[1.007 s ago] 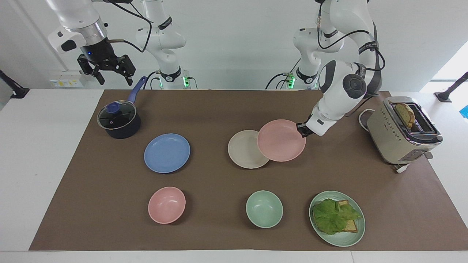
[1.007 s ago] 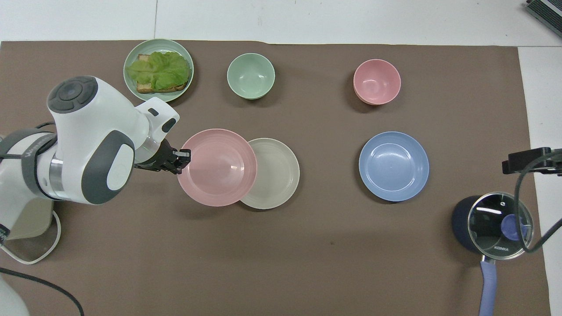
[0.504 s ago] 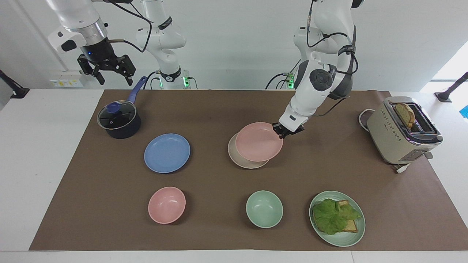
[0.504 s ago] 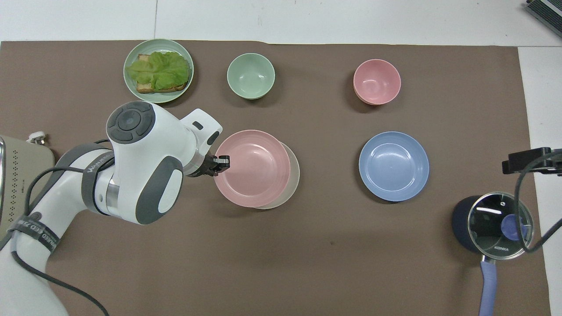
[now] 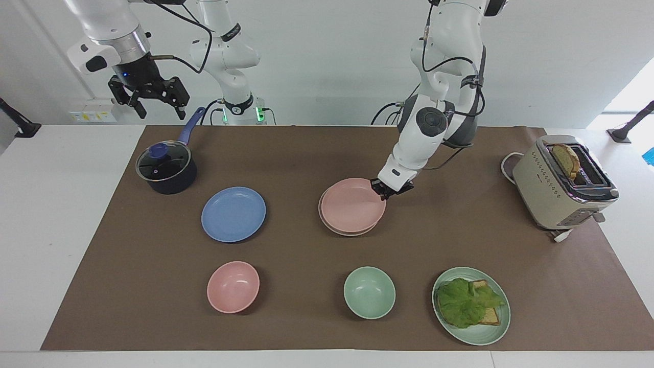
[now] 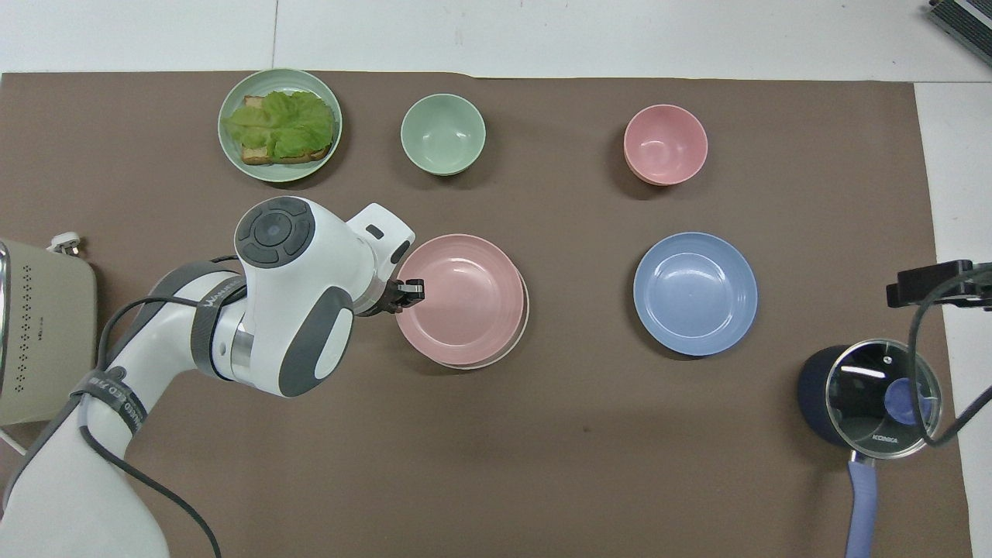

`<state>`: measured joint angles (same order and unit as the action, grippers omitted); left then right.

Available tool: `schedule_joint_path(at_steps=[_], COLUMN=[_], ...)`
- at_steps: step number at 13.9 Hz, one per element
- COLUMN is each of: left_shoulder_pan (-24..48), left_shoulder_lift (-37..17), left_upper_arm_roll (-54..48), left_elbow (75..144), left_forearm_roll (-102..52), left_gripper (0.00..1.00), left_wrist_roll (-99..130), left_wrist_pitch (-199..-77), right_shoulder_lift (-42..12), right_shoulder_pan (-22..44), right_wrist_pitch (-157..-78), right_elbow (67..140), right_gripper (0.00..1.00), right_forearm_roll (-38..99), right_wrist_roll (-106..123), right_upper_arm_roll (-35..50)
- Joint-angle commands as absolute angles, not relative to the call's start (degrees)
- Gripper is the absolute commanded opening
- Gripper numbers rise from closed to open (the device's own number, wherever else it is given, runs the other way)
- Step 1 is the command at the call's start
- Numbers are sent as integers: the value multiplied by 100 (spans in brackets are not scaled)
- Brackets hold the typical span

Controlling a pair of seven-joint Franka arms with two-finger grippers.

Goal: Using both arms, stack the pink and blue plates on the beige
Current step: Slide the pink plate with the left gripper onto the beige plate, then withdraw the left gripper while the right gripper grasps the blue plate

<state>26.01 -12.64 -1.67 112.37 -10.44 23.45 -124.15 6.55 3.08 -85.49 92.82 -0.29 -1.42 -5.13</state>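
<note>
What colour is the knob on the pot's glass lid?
The knob on the pot's lid is periwinkle blue, matching the pot's handle. It shows best in the overhead view.

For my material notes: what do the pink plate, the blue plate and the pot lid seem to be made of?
Pink plate: probably plastic or a fibre composite; pale colour, a bright glossy highlight. Blue plate: likely the same; equal shape, shiny even surface. Pot lid: apparently clear glass with a metal rim and a blue knob; the dark inside shows through it, with bright reflections.
</note>
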Motion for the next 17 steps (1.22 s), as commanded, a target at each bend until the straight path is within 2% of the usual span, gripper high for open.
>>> schedule_joint_path(at_steps=[1, 2, 3, 10, 13, 15, 17], left_shoulder_pan=[2742, 2760, 2768, 2672, 2269, 1900, 1584], left_shoulder_lift=[-1230, -1230, -1230, -1213, -1046, -985, -775], left_upper_arm_roll=[-70, -70, -70, -9, 35, 35, 44], left_elbow=[11329, 11320, 11320, 11039, 10514, 10030, 9932], left_forearm_roll=[-1143, -1134, -1134, -1003, -555, -492, -483], left_gripper=[0, 41, 98, 100, 100, 100, 100], left_wrist_roll=[2364, 2356, 2355, 2294, 2242, 1787, 1364], left_wrist_pitch=[-12595, -12612, -12630, -12489, -11544, -10857, -10513], right_shoulder_lift=[747, 747, 747, 730, 634, 397, 64], right_shoulder_pan=[246, 246, 246, 290, 386, 492, 483], right_wrist_pitch=[-8578, -8569, -8578, -8718, -9631, -10122, -10685], right_elbow=[9352, 9352, 9352, 9544, 10176, 10536, 10801], right_gripper=[100, 100, 100, 100, 100, 100, 100], right_forearm_roll=[53, 53, 53, -18, 35, 35, 44], right_wrist_roll=[-26, -26, -26, 26, 44, 105, 184], right_upper_arm_roll=[-483, -483, -483, -492, -466, -475, -475])
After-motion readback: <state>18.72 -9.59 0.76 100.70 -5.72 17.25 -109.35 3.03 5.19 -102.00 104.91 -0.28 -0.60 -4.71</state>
